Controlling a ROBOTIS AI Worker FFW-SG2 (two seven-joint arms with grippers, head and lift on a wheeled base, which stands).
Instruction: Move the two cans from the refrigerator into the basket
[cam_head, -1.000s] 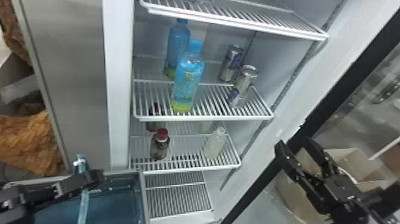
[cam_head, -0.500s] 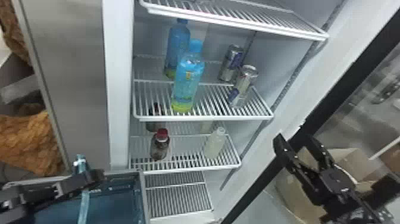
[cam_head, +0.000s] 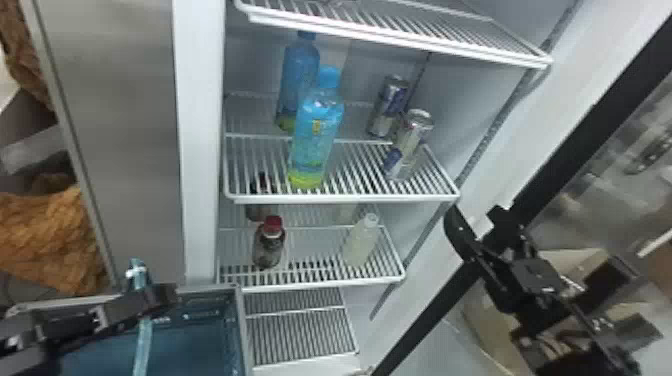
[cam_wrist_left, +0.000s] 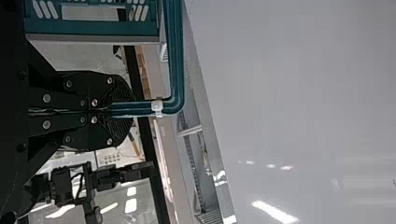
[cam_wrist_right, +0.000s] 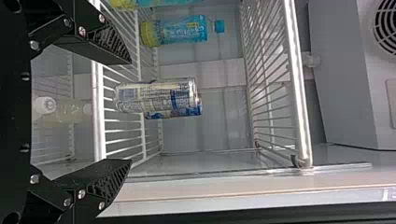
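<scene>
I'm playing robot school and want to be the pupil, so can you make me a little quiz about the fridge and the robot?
1. True or false: the two cans stand on the same shelf as the blue-capped bottles.
2. What grips the handle of the basket? a) right gripper b) left gripper c) nothing
3. Fill in: the front dark bottle, one shelf lower, has a ___ cap.

Key: 1 true; 2 b; 3 red.

Head cam faces forward-down; left wrist's, close up, shares basket handle (cam_wrist_left: 176, 56) at head's 8 o'clock; right wrist's, nearer, shares cans (cam_wrist_right: 159, 95) at 1–2 o'clock
</scene>
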